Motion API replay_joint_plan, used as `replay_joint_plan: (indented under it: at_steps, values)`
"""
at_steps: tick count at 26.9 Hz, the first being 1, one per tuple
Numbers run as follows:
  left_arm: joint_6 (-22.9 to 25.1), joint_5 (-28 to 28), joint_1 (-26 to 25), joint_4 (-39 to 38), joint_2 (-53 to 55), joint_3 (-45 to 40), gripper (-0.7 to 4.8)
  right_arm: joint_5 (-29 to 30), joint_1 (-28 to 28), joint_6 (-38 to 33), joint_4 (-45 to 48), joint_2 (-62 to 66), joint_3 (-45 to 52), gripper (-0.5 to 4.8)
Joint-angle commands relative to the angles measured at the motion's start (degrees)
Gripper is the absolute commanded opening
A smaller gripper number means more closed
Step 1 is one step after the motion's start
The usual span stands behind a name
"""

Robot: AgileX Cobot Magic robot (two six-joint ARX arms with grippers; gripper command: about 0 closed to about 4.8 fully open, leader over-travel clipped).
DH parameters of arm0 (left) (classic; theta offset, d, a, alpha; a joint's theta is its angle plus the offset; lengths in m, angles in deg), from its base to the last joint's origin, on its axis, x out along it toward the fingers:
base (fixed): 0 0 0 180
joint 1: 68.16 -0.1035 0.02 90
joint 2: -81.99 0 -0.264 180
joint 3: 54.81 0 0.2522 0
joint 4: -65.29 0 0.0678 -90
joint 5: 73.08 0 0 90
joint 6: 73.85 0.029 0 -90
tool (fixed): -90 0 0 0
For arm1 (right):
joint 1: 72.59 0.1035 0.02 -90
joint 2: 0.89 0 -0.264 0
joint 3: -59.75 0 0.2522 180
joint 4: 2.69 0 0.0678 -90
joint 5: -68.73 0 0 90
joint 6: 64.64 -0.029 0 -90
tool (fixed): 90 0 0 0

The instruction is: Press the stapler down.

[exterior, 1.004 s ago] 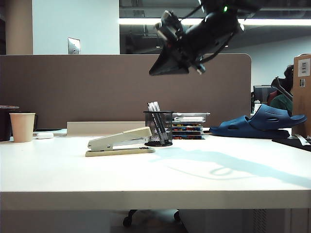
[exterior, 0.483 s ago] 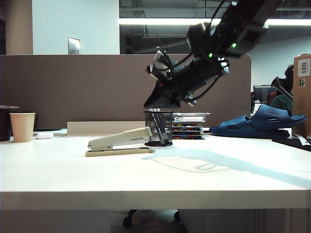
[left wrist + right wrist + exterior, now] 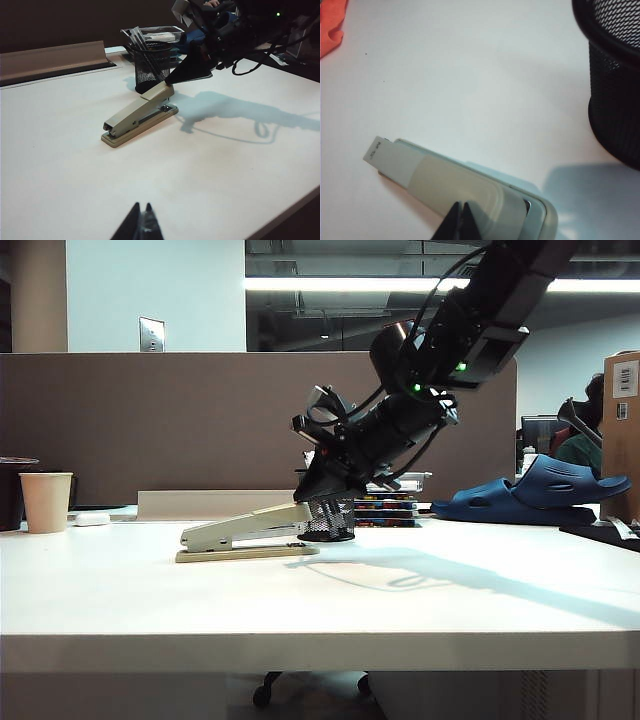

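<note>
From the exterior view, we are hovering our right gripper (image 3: pixel 318 490), jaws closed, over the raised end of the stapler (image 3: pixel 247 532), mid-desk beside the pen cup (image 3: pixel 327 506). In the left wrist view our left gripper (image 3: pixel 141 222) is idling closed near the desk's front edge. In the right wrist view the tips seem to be touching the arm, so next we are pressing straight down.

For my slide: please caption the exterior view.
Right gripper, shut, meets the raised stapler arm; left gripper unseen.

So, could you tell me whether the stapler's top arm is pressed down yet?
Not yet: the stapler top arm still angles above its base, with the shut right gripper at its raised end.
</note>
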Motion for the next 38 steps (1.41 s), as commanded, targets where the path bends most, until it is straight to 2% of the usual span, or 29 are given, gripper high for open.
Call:
replay_joint_plan:
  at_steps: [1,20,38]
  values:
    - [-0.13,0.15,0.02,0.44,0.00,0.17,-0.05,-0.13,0.15,0.22,0.50,-0.11,-0.37,-0.09]
    - [-0.13,0.15,0.00,0.48,0.00,0.17,-0.06,-1.20,0.15,0.35,0.44,1.79,-0.42,-0.09]
    - [-0.13,0.15,0.00,0.61,0.00,0.17,-0.05,-1.64,0.15,0.35,-4.46,4.04,-0.42,-0.09]
